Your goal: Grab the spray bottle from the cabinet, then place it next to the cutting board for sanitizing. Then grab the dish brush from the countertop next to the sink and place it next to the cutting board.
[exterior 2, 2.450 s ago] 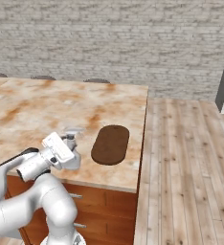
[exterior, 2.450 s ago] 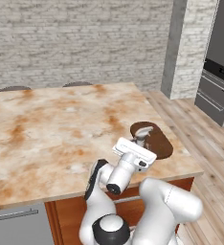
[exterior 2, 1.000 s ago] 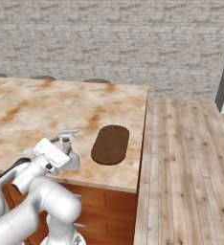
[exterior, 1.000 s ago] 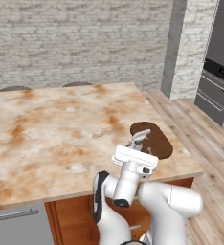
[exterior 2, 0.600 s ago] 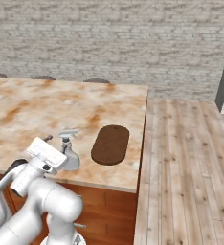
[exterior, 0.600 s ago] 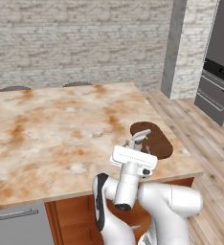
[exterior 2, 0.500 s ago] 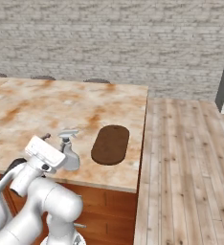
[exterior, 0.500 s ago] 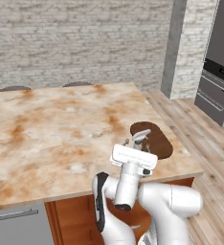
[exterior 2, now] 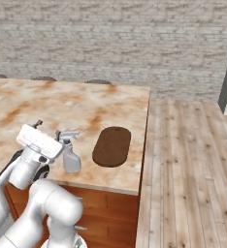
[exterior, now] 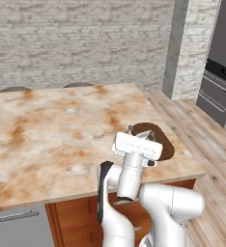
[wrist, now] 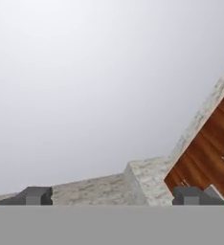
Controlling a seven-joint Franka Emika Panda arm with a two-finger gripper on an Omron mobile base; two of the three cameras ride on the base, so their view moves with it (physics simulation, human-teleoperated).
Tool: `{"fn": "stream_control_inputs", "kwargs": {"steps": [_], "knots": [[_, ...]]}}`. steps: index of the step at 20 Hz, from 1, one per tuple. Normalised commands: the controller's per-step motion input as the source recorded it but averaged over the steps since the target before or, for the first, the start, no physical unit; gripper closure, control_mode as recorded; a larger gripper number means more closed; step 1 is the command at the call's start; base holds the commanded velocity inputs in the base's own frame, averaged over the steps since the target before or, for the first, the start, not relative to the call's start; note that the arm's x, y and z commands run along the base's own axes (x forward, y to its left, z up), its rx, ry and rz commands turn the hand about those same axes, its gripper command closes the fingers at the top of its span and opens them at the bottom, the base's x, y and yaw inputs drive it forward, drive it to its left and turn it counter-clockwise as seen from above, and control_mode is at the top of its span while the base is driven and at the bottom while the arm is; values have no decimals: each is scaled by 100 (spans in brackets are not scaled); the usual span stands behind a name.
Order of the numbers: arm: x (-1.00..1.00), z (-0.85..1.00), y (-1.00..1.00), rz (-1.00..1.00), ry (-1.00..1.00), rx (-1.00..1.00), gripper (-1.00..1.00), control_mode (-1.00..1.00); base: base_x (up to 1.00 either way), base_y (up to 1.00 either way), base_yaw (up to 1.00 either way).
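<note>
Countertop (exterior 2: 86,106) broad and bare to the left, ending in a straight right edge above plank floor (exterior 2: 188,160). Gripper (wrist: 111,195) parked near the front edge, jaws spread wide, clamped on nothing. Spray bottle (exterior 2: 70,154) upright just right of the hand, close to the front edge. Cutting board (exterior 2: 112,146) flat farther right, apart from the bottle, near the right edge.

2 rear base views share the countertop (exterior: 62,130); hand view faces upward.
</note>
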Motion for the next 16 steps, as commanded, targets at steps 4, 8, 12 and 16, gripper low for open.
{"fn": "stream_control_inputs", "kwargs": {"steps": [4,8,12,16], "knots": [[-35,100,15,-2,-35,0,-100,-100,0,0,0],[-41,100,-13,-1,-6,0,-100,-100,0,0,0],[-39,100,-58,-10,12,0,-100,-100,0,0,0],[-29,100,-87,-22,24,1,-100,-100,0,0,0]]}}
